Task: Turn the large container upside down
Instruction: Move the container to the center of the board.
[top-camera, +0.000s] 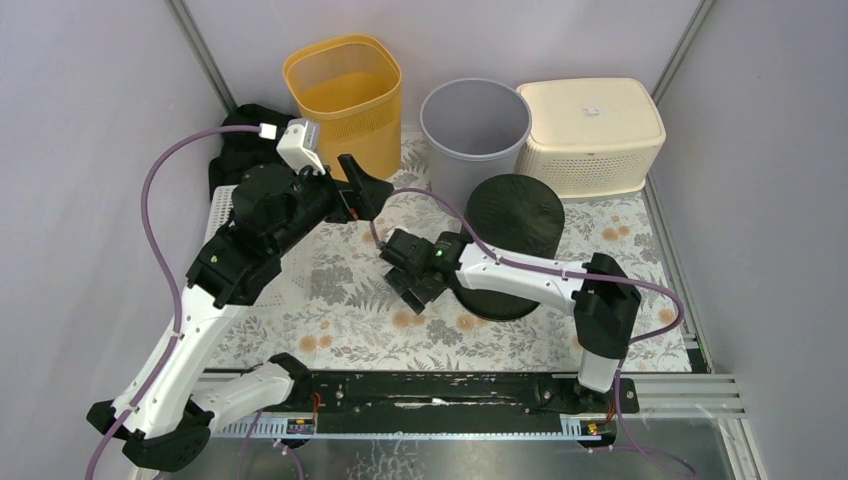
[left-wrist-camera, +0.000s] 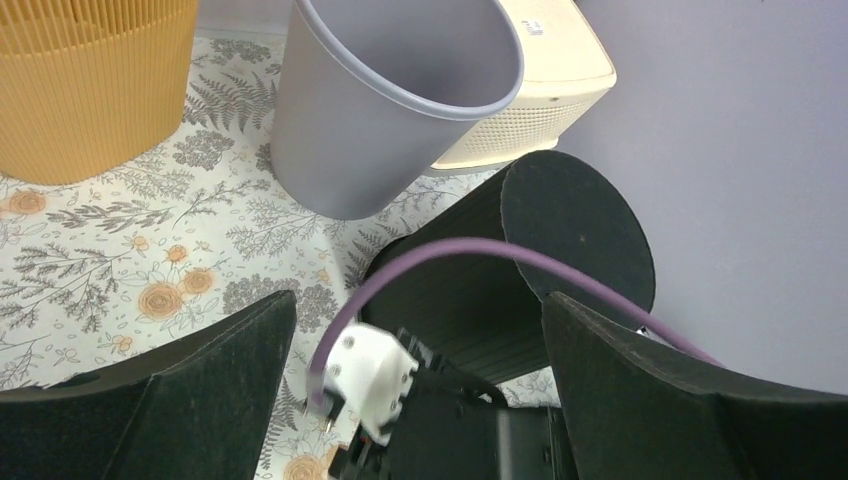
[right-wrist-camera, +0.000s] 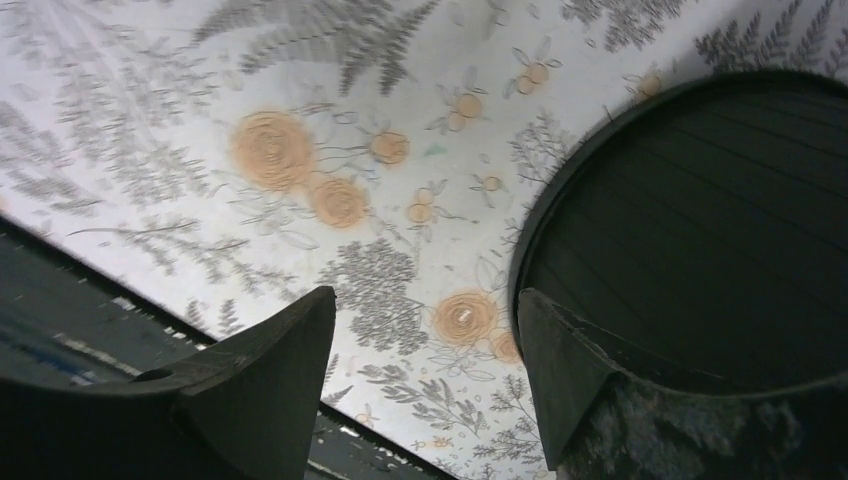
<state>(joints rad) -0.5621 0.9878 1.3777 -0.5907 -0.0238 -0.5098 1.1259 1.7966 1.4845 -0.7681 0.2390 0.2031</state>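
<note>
1. The floral counter (top-camera: 330, 290) is taken up by several bins.
2. The black ribbed bin (top-camera: 515, 215) is seen tipped at centre-right, base raised, just before the grey bin (top-camera: 473, 125).
3. The right end effector (right-wrist-camera: 425, 300) is spread wide at the black bin's mouth, nothing gripped.
4. The left end effector (left-wrist-camera: 418, 298) is held wide, empty.

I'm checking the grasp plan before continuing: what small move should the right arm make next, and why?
Probably slide the right gripper slightly toward the black ribbed round bin: its open jaws frame only floral mat, the bin's rim lying just outside them.
</note>
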